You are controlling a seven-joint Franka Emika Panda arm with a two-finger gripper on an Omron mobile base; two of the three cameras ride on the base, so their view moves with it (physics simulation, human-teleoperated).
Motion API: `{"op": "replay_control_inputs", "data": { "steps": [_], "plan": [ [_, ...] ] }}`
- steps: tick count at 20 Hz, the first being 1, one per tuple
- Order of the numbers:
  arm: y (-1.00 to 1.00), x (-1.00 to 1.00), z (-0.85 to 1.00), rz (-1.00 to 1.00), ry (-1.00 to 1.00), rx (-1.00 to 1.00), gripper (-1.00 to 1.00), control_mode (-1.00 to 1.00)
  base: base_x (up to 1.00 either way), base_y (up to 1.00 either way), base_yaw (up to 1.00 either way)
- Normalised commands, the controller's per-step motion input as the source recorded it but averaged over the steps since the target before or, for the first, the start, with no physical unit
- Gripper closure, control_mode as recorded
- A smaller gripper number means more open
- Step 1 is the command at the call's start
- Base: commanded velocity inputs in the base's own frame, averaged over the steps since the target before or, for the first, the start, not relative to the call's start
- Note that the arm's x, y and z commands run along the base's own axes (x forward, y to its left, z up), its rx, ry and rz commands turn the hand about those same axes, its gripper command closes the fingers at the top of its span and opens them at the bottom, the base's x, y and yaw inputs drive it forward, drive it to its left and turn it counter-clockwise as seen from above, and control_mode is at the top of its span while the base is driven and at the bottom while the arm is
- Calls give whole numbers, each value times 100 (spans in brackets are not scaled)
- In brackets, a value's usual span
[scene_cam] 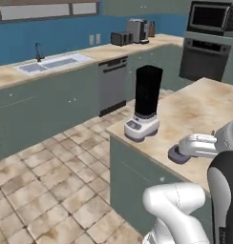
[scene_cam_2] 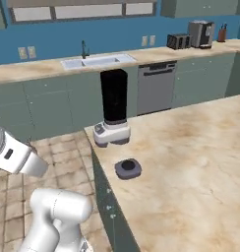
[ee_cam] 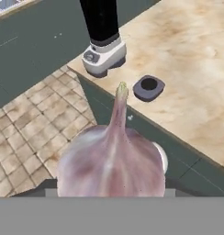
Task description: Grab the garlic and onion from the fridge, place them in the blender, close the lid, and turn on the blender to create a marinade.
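A pale purple garlic (ee_cam: pixel 114 160) bulb sits close in the hand view, stem pointing away, and my gripper is shut on it with the fingers showing on either side of the bulb. It hangs over the tiled floor just off the island counter's (ee_cam: pixel 192 69) edge. The blender (scene_cam: pixel 147 102) (scene_cam_2: pixel 113 110) (ee_cam: pixel 102 41), a black jar on a light-grey base, stands at the island's near corner. The dark-grey lid (scene_cam_2: pixel 128 168) (ee_cam: pixel 148 87) (scene_cam: pixel 174 155) lies on the counter beside it, partly behind my forearm in the left base view. The onion and the fridge are out of view.
A long back counter carries a sink (scene_cam: pixel 51 64), a toaster (scene_cam: pixel 121 38) and a coffee machine (scene_cam: pixel 137 29). A dishwasher (scene_cam: pixel 112 83) sits under it. A black wall oven (scene_cam: pixel 206 47) stands at the far right. Tiled floor (scene_cam: pixel 56 181) lies between the counters.
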Motion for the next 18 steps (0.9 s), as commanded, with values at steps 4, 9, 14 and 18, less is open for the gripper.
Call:
{"op": "replay_control_inputs", "data": {
  "steps": [4, 9, 14, 18],
  "plan": [
    [0, 0, 0, 0, 0, 0, 100, 100, 36, 19, -68],
    [0, 0, 0, 0, 0, 0, 100, 100, 25, 36, -68],
    [0, 0, 0, 0, 0, 0, 100, 100, 37, 34, -67],
    [0, 0, 0, 0, 0, 0, 100, 100, 31, 52, -65]
  ]
}}
